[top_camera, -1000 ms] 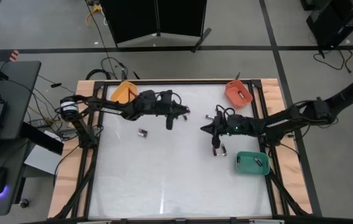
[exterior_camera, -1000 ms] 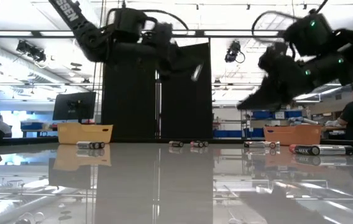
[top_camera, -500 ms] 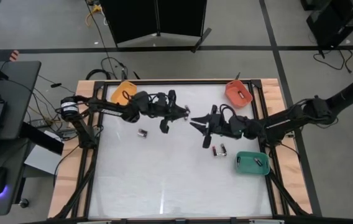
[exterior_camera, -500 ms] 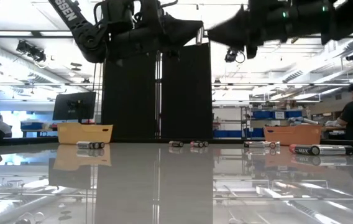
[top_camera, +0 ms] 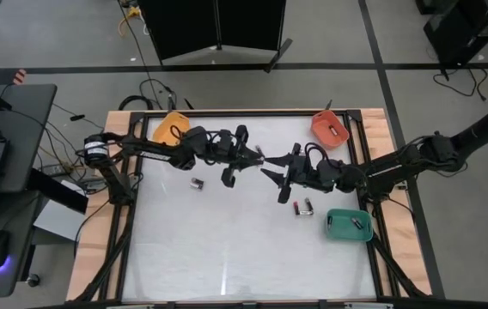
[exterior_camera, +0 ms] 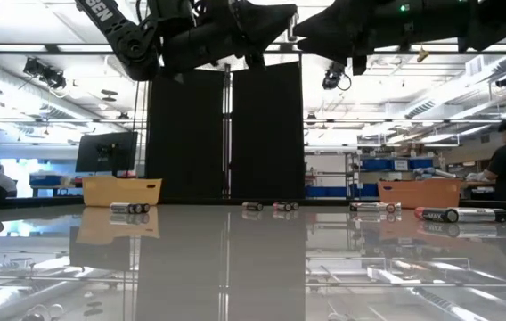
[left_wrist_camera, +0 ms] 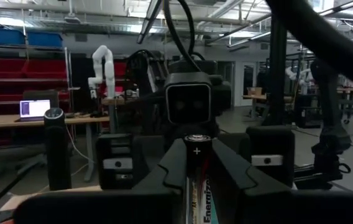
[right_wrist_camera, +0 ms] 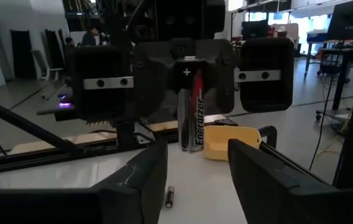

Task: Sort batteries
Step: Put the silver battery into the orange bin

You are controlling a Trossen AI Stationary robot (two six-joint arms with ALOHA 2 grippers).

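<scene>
Two grippers face each other tip to tip, raised above the middle of the table's far half. Left gripper [top_camera: 255, 158] is clamped on one battery [right_wrist_camera: 191, 112], a dark cell with a silvery lower part and a plus mark at its exposed end; the cell stands upright, across the closed fingertips. Right gripper [top_camera: 268, 168] has its fingers [right_wrist_camera: 256, 174] partly open with nothing between them; the held battery sits just beyond their tips, apart from them.

Loose batteries on the table: two side by side below the left arm, three in a U shape below the right arm. In the low view more cells lie in a row at the far edge of the table.

Green tray [top_camera: 348, 225], near the right edge, has one cell inside. Yellow-orange tray [top_camera: 170, 127] stands at the far left corner, red-orange tray [top_camera: 330, 129] at the far right corner.

A person shows in the room at the right of the low view.
</scene>
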